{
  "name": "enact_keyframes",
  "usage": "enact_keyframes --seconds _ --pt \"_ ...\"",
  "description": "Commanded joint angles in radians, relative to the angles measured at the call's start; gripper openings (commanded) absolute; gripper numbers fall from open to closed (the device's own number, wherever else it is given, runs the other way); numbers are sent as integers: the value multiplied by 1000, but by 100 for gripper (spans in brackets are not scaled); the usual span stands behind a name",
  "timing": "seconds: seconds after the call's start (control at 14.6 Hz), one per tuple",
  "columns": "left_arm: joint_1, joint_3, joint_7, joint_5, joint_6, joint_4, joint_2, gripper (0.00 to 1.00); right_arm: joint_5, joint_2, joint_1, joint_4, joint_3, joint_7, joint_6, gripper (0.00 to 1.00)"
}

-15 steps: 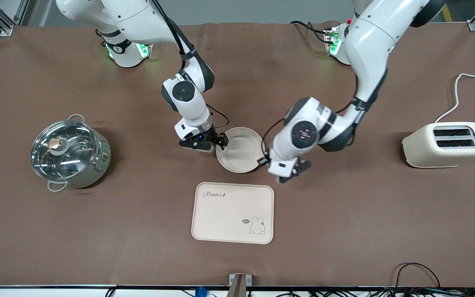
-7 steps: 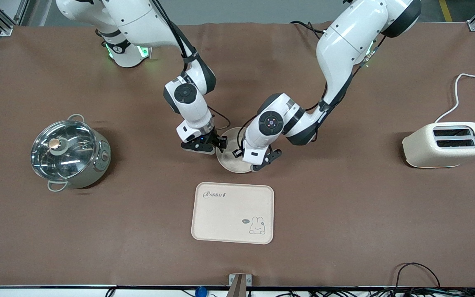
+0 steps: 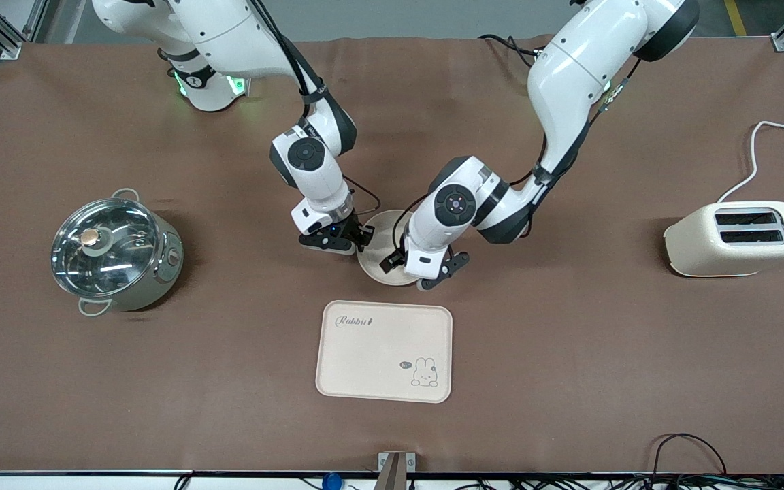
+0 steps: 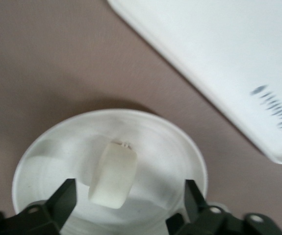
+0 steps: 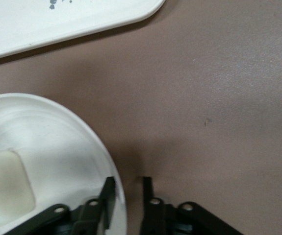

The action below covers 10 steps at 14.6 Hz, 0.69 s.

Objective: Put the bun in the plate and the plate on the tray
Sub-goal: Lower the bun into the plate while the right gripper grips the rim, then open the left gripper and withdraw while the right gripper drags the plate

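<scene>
From the front, the plate (image 3: 384,262) sits mid-bench, farther from the front edge than the tray (image 3: 384,351); in the left wrist view the left claw (image 4: 128,196) is spread wide over the bun (image 4: 114,174) in the plate, so it should rise straight up; in the right wrist view the right claw (image 5: 126,191) straddles the rim, not yet clenched, and should squeeze gently.

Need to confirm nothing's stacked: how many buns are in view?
1: the small pale cream puck-like bun lies in the round cream-white plate, between the left arm's open tool fingers. Another could be hidden under the arms.

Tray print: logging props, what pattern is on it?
Cream rectangular tray: dark "Rabbit" script and a small bunny drawing, clearest in the front view.
</scene>
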Motion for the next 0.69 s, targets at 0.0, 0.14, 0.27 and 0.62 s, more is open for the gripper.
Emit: enact_keyframes --seconds 0.0,0.14,0.27,0.62 --pt "58 8 -5 23 -120 -19 -153 100 14 -1 5 0 -3 5 1 0" --pt "142 4 56 95 -241 -17 -251 100 14 -19 5 -4 -3 5 -5 0" --pt "214 4 178 116 -321 -17 -343 100 16 -77 19 -5 -1 8 -11 0" --pt "371 4 453 116 -528 -17 -549 100 16 -122 -22 145 -7 94 -131 0"
